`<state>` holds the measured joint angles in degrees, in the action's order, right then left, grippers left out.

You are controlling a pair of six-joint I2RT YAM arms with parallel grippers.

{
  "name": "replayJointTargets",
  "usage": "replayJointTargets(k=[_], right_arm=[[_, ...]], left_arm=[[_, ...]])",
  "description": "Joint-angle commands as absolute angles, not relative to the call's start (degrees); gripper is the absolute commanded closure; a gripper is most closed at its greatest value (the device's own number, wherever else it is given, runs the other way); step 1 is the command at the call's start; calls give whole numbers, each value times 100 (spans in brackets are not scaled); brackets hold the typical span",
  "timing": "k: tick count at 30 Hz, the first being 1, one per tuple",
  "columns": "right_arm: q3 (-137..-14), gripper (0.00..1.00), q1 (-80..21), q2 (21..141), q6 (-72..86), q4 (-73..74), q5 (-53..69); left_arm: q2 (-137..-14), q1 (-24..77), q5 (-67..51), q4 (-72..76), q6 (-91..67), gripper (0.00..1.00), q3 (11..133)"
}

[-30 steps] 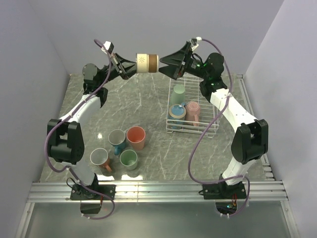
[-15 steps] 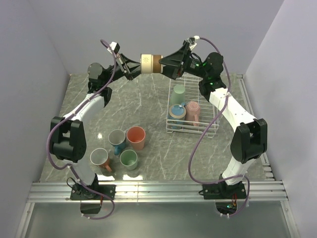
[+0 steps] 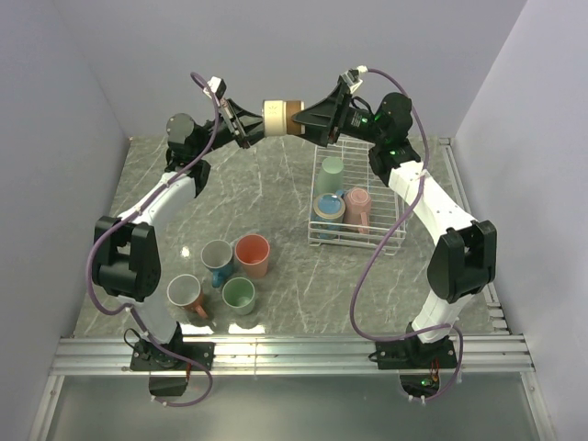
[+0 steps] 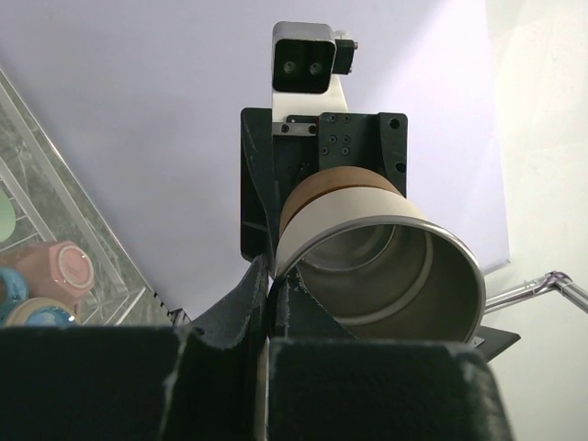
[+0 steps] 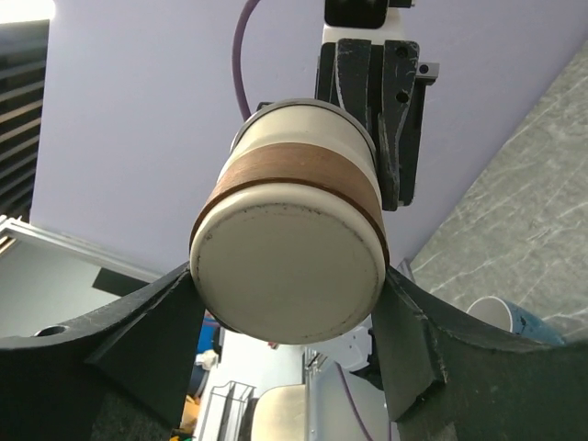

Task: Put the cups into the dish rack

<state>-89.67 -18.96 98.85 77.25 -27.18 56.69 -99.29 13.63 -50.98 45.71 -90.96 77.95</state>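
The left arm has pushed a little toward the rack (image 3: 355, 243) since a second ago, and the cup (image 3: 278, 117) now sits deeper between the right end effector's (image 3: 299, 118) fingers, which have drawn in around it. The cream cup with a brown band hangs on its side in the air, above and just left of the rack's far corner, mouth to the left. The left end effector (image 4: 269, 278) is clamped on its rim, one finger inside the mouth and one outside. The right one straddles the cup's flat base, a finger close against each side; whether they press on it or stand just off, I cannot tell.

Inside the rack, a pale green cup (image 3: 332, 171) stands upside down at the far end, and a blue cup (image 3: 328, 209) and a pink cup (image 3: 357, 208) lie side by side at the near end.

Well left of the rack, four more stand in a cluster on the marbled surface (image 3: 276, 197): a salmon cup (image 3: 252, 255) nearest the rack, a grey cup (image 3: 217, 257) touching its left side, a green cup (image 3: 239, 294) in front of them, and an orange-handled cup (image 3: 186, 294) farthest from the rack.
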Motion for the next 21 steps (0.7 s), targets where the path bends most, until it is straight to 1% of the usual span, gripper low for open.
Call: replayJointTargets(k=[1, 3, 4, 7, 9, 10, 12, 16, 21], right_arm=[[-9132, 84, -2074, 9773, 7664, -3015, 5616], [-9149, 95, -2065, 9765, 7629, -2971, 5616], [-9158, 99, -2065, 9765, 7612, -2910, 5625], [-9167, 100, -2057, 9712, 7462, -2717, 5625], [-9193, 100, -2039, 9651, 7331, -2602, 5625], [-9202, 100, -2030, 9633, 7295, -2497, 5625], [-9220, 100, -2004, 9571, 7207, -2417, 5634], [-9193, 100, -1890, 9466, 7111, -2233, 5625], [-9035, 100, -1662, 9282, 6996, -2110, 5634]], left_arm=[[-9870, 1582, -5651, 4711, -8895, 100, 7788], [-9844, 1582, -5695, 4650, -8851, 99, 7743], [-9835, 1582, -5713, 4649, -8824, 90, 7700], [-9800, 1582, -5792, 4535, -8719, 70, 7629], [-9730, 1582, -5836, 4448, -8631, 64, 7585], [-9721, 1582, -5853, 4282, -8492, 58, 7576], [-9651, 1573, -5880, 4036, -8220, 52, 7567], [-9519, 1503, -5862, 3569, -7885, 49, 7515], [-9317, 1292, -5818, 3296, -7682, 47, 7269]])
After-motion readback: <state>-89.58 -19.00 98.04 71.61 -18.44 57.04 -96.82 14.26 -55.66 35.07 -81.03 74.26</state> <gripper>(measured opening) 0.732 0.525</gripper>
